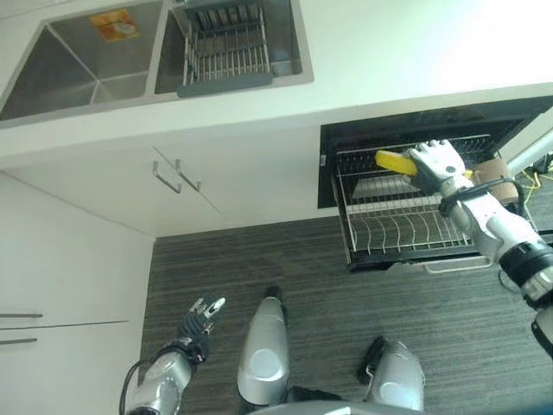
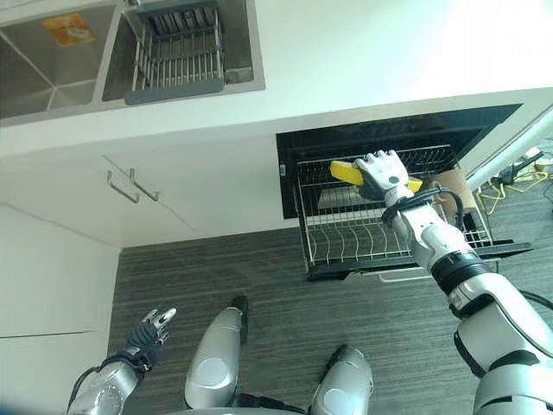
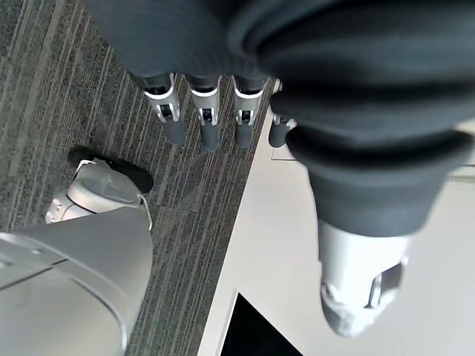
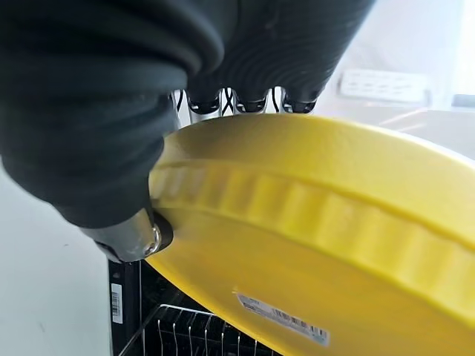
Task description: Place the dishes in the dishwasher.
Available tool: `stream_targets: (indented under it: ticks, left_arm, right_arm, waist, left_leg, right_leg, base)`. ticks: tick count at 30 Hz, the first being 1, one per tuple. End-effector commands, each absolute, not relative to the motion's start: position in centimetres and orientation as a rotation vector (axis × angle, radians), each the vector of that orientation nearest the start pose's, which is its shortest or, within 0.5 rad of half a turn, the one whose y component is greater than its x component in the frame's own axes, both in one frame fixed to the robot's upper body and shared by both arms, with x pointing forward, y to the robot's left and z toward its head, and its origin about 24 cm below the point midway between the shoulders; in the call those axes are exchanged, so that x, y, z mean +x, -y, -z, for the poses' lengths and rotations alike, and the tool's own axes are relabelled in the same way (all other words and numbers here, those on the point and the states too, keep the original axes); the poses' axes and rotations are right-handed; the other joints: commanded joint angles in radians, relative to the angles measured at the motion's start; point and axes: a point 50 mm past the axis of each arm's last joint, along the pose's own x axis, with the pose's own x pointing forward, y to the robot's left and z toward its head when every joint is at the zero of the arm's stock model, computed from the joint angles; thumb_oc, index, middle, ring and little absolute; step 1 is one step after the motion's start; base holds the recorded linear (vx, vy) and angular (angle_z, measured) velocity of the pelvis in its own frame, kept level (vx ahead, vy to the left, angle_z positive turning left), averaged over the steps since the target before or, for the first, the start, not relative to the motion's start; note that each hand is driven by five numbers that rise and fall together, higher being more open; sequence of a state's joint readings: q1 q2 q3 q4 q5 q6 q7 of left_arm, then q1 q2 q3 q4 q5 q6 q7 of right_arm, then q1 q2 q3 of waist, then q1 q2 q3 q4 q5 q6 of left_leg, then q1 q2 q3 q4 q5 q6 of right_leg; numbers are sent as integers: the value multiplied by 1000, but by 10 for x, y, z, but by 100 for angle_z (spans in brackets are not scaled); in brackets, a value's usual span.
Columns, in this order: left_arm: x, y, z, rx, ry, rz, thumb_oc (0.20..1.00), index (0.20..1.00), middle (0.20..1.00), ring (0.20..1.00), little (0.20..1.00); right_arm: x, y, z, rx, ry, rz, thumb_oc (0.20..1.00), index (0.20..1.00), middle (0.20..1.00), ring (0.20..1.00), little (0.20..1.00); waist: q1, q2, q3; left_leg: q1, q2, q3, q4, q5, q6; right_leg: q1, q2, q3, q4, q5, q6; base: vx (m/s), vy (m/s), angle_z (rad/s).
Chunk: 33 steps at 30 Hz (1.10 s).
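Right hand point(image 1: 439, 161) clamped on a yellow plate point(image 4: 312, 245), thumb on one face and fingers over the other, held above the pulled-out dishwasher rack point(image 1: 406, 225) near its back. Left hand point(image 1: 201, 316) low over the grey floor point(image 1: 328, 277), fingers straight and relaxed, holding nothing. Up on the tabletop point(image 1: 389, 52), a sink point(image 1: 86, 60) with a drying basket point(image 1: 226, 47).

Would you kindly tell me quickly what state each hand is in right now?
Left hand: open, fingers straight, holding nothing, low over the floor.
Right hand: shut on the yellow plate, above the dishwasher rack.
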<state>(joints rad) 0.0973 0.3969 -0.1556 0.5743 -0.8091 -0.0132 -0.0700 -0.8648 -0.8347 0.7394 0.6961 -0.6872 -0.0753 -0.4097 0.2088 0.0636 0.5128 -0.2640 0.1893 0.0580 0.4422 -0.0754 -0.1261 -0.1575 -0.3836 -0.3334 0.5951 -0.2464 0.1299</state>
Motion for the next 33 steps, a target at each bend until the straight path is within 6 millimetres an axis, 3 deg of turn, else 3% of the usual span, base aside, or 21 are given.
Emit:
stream_targets:
  ticks: [1, 6, 15, 22, 33]
  left_arm:
    - [178, -253, 73, -360, -553, -179, 1000, 1000, 1000, 1000, 1000]
    - [183, -252, 68, -364, -528, -169, 1000, 1000, 1000, 1000, 1000]
    - [199, -251, 53, -374, -450, -127, 1000, 1000, 1000, 1000, 1000]
    - [211, -249, 43, -388, -412, -131, 1000, 1000, 1000, 1000, 1000]
    - [216, -248, 35, -410, -364, -117, 1000, 1000, 1000, 1000, 1000]
  right_arm:
    - [378, 238, -208, -1788, 529, 207, 200, 200, 200, 200, 200]
    - [380, 238, -212, -1804, 535, 217, 200, 200, 200, 200, 200]
    - [386, 239, -240, -1847, 553, 297, 200, 200, 200, 200, 200]
    - [388, 251, -232, -1972, 520, 300, 200, 200, 200, 200, 200]
    - [391, 261, -241, -2090, 510, 360, 200, 200, 200, 200, 200]
  waist:
    - [39, -17, -60]
    - [41, -6, -37]
    - [43, 14, 3]
    - [43, 17, 6]
    - [63, 25, 7]
  left_leg:
    - [22, 80, -107, 31, 12, -22]
    - [-7, 70, -112, 37, 13, -17]
    - [-81, 44, -116, 37, 16, -4]
    - [-105, 42, -111, 51, 5, 4]
    - [-149, 28, -117, 48, 7, 14]
  right_leg:
    - [-1, -34, 39, -53, 135, 23]
    - [-39, -40, 45, -35, 136, 22]
    - [-139, -40, 75, -14, 138, 24]
    - [-163, -45, 76, -3, 132, 24]
    - [-208, -48, 77, -4, 137, 27]
  base:
    - [0, 0, 0]
    - [-19, 2, 0]
    - [-67, 9, -2]
    - [-39, 1, -2]
    - [-25, 0, -1]
